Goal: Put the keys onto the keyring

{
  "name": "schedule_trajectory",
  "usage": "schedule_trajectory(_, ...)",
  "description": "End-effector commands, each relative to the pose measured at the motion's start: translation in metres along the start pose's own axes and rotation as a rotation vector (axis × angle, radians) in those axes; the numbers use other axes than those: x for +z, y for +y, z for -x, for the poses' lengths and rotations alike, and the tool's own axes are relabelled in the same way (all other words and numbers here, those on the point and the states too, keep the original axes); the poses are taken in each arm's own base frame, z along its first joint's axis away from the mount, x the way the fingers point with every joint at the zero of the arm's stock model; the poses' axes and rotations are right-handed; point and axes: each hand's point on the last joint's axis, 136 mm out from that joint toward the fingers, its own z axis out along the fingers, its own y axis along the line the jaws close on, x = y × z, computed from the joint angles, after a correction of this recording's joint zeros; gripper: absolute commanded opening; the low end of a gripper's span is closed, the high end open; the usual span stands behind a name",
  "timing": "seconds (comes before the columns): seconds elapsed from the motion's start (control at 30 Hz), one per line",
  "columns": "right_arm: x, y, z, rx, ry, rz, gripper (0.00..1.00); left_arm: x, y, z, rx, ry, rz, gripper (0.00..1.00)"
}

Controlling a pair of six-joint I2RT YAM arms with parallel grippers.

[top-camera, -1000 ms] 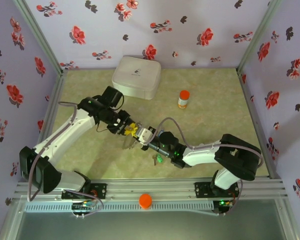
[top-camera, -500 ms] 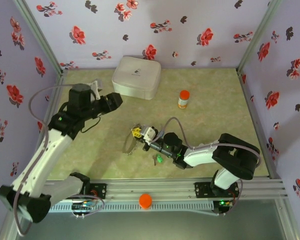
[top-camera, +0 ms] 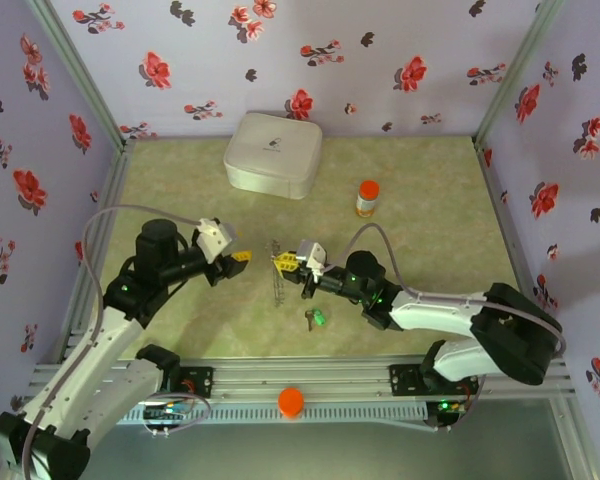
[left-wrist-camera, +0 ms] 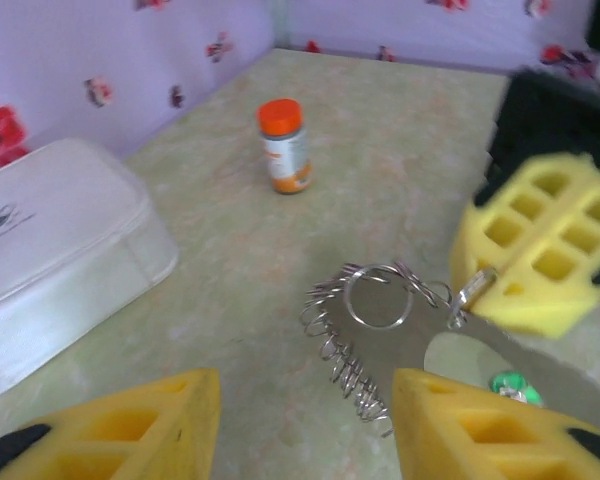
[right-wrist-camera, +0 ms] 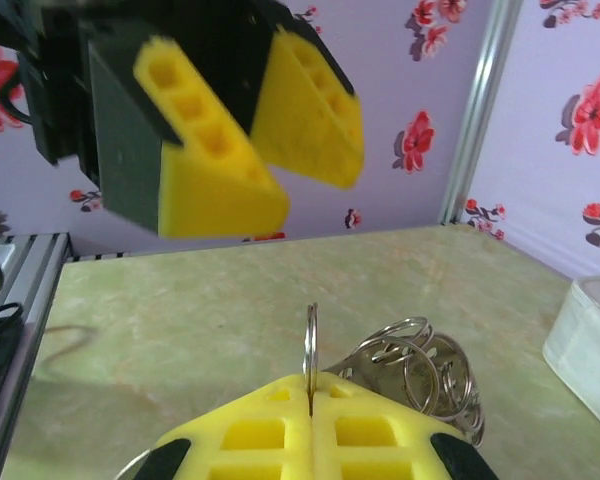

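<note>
While the right gripper (top-camera: 288, 262) holds the keyring (top-camera: 277, 283) pinched in the overhead view, the green key (top-camera: 319, 318) lies loose at five o'clock from it and the left gripper (top-camera: 235, 258) sits at nine o'clock. From the left wrist, that claw stands open and empty, with the ring's coils at twelve o'clock. From the right wrist, the pads clamp one thin ring, so I judge threading hasn't begun.

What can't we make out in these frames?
Left wrist: green key blurred, partly behind the left gripper.
Top external: keyring too small to see where it opens.
Right wrist: keyring's lower part hidden behind the right gripper shut on it.
Right wrist: left gripper blurred, cut by the top edge.
</note>
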Motion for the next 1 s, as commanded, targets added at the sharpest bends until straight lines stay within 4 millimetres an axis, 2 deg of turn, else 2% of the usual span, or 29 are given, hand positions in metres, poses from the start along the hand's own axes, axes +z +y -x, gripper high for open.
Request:
schedule_trajectory(0.0,0.0,0.007,0.011,-0.048,0.011,0.06,0.0,0.003,-0.027,0.003,0.172,-0.06,-0.15,0.44)
schedule_trajectory(0.13,0.001,0.01,0.016,-0.053,0.019,0.087,0.0,0.006,-0.042,0.001,0.172,-0.067,-0.236,0.37)
schedule_trajectory(0.37,0.004,0.016,0.02,-0.055,0.021,0.127,0.0,0.013,-0.058,-0.009,0.144,-0.028,-0.328,0.37)
schedule_trajectory(0.53,0.004,0.018,0.018,-0.057,0.022,0.128,0.0,0.018,-0.06,-0.012,0.141,-0.009,-0.35,0.35)
schedule_trajectory(0.7,0.006,0.02,0.017,-0.057,0.024,0.134,0.0,0.02,-0.061,-0.014,0.146,-0.001,-0.362,0.28)
schedule_trajectory(0.97,0.008,0.026,0.01,-0.053,0.049,0.163,0.0,0.021,-0.063,-0.014,0.157,0.01,-0.375,0.26)
